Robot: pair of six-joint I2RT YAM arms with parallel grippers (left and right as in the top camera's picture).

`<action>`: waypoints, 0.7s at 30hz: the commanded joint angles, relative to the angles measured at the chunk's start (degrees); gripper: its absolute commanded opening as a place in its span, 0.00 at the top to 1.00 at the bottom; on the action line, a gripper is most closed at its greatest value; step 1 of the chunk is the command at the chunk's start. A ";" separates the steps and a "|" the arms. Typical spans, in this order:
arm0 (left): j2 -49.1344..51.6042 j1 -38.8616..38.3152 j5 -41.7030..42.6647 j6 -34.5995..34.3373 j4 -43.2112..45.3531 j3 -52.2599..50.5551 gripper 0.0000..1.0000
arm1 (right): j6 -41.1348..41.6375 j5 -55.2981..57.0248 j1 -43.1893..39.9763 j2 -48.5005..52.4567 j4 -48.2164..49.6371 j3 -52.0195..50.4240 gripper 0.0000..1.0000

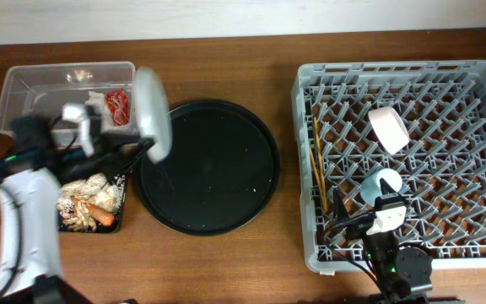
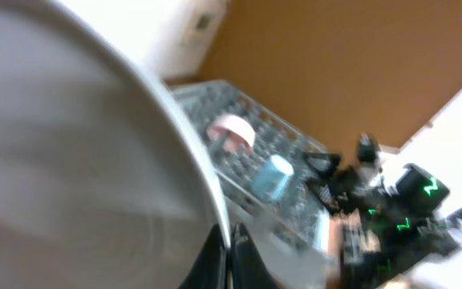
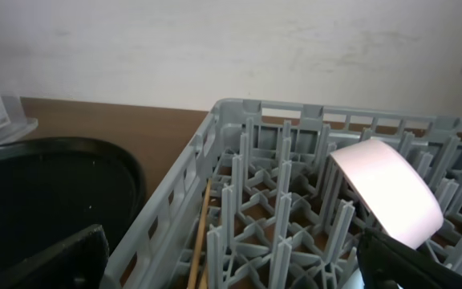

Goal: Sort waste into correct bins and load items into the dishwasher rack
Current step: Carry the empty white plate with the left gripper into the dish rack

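Note:
My left gripper (image 1: 142,152) is shut on the rim of the white round plate (image 1: 152,114) and holds it up on edge over the left rim of the big round black tray. In the left wrist view the plate (image 2: 70,152) fills the left side, with the fingers (image 2: 229,253) clamped on its rim. The grey dishwasher rack (image 1: 310,169) holds the white bowl (image 1: 389,128) on its side, the light-blue cup (image 1: 382,181) and the wooden chopsticks (image 1: 318,165). My right gripper (image 1: 357,215) is open and empty over the rack's front, as its wrist view (image 3: 231,273) shows. The bowl (image 3: 391,193) and chopsticks (image 3: 199,241) show there too.
The clear box (image 1: 24,84) at the back left holds the red wrapper (image 1: 119,103) and white napkin (image 1: 95,100). The flat black tray (image 1: 118,221) holds beige scraps (image 1: 83,196) and the carrot stick (image 1: 101,214). The big round black tray (image 1: 218,169) lies between the bins and the rack.

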 commanded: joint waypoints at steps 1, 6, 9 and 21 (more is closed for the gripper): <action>-0.92 -13.16 -2.99 -22.03 20.02 0.90 1.00 | -0.37 -0.31 -0.33 -0.37 -0.26 -0.28 0.02; -0.90 -34.45 -35.17 -63.01 53.24 0.90 1.00 | -0.37 -0.31 -0.33 -0.37 -0.26 -0.28 0.02; 2.91 -44.33 -45.90 -82.38 66.64 0.90 1.00 | -0.37 -0.31 -0.33 -0.37 -0.26 -0.28 0.02; 28.24 -49.86 -43.12 -112.26 95.38 0.90 0.82 | -0.37 -0.31 -0.33 -0.37 -0.26 -0.28 0.02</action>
